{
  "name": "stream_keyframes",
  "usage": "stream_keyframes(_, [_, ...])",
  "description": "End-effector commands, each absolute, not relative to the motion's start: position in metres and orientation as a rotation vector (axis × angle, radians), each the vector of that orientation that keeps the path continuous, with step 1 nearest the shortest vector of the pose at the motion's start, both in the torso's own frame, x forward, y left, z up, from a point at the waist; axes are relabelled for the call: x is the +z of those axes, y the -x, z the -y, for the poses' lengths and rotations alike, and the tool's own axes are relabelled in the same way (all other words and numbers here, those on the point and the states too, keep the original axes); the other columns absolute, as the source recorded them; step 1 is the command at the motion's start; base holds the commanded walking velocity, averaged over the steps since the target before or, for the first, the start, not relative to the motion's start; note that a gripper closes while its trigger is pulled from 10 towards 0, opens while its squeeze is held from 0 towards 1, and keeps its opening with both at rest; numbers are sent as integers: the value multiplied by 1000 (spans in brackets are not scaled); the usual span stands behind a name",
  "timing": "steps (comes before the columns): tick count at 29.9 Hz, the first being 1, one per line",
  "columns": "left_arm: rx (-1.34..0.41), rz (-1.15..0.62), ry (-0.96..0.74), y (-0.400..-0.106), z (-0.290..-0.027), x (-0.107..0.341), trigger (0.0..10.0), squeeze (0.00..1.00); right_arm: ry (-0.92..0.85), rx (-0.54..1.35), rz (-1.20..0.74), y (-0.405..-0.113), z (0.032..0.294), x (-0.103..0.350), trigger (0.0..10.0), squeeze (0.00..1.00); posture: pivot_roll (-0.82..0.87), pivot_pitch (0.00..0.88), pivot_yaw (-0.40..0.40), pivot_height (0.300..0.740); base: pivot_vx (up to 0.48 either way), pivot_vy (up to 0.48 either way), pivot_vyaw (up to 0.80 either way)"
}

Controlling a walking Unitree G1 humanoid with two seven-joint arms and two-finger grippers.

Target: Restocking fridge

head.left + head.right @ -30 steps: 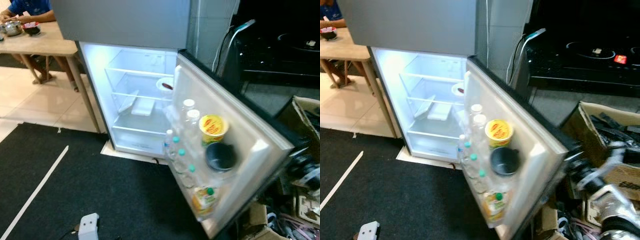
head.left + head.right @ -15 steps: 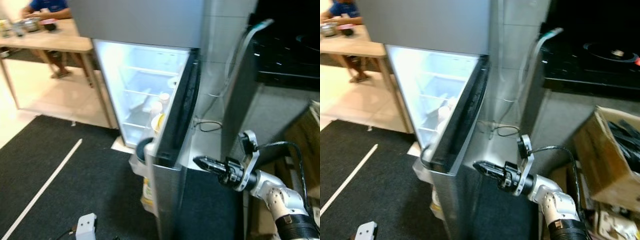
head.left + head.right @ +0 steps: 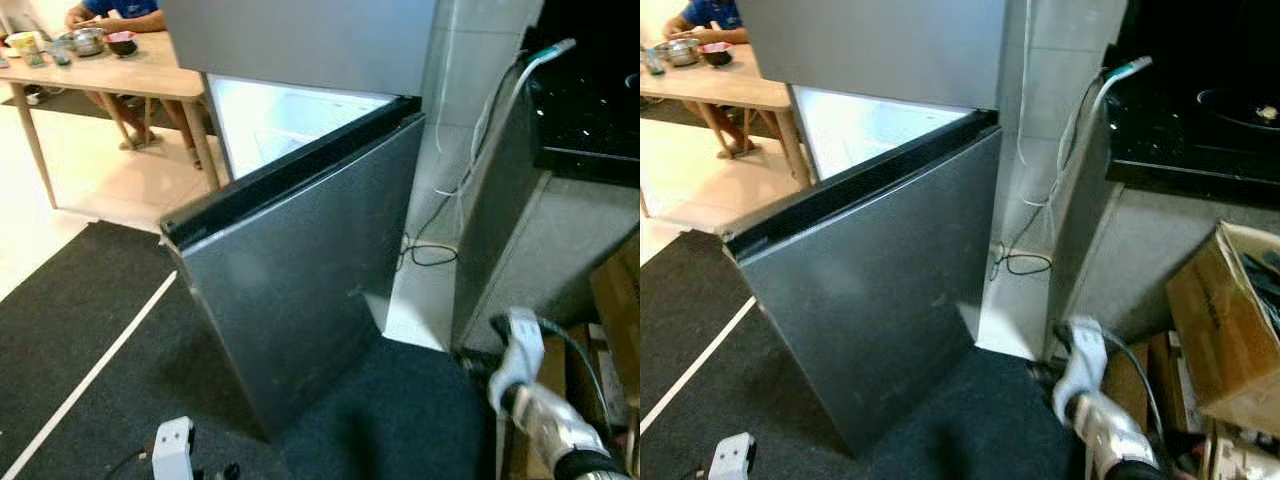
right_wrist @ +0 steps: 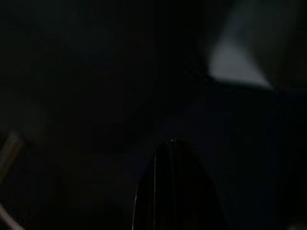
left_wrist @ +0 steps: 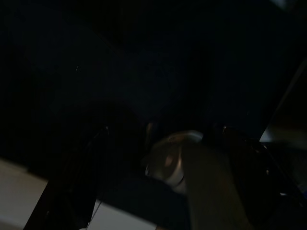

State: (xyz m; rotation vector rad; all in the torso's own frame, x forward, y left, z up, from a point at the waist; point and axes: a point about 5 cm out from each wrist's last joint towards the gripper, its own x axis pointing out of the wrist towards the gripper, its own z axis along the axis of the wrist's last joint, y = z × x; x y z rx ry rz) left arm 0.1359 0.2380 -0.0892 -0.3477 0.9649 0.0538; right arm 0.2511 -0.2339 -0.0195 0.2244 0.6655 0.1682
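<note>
Fridge door [image 3: 300, 290] hangs partly open, its grey outside facing the camera, with bright light showing in the gap behind its top edge. Right of the door, low down, is the right gripper [image 4: 173, 191]; I cannot tell if its fingers are open. Left of the fridge stands a wooden table [image 3: 130, 80] with bowls.

Both head eyes look down at the fridge door [image 3: 300, 270]; wrist views dark.
</note>
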Motion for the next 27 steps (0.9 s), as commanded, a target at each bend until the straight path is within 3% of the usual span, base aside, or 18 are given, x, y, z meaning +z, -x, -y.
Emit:
stream_keyframes(1, [56,-991,350,-129,-235,-92,10000,0,-147,142,-756,-237,233,-34,10000,0,-41,9,0,740,0,0,731])
stream_keyframes(6, [59,-997,336,-127,-237,-93,10000,0,-1,35,-954,-194,243,-64,10000,0,-34,2,2,740,0,0,726])
stream_keyframes(14, [77,-1006,323,-122,-248,-91,10000,0,127,25,-1128,-150,245,-87,10000,0,-33,0,3,740,0,0,727])
stream_keyframes(27, [83,-1022,311,-121,-249,-92,10000,0,263,122,-1230,-124,240,-98,10000,0,-40,0,7,740,0,0,729])
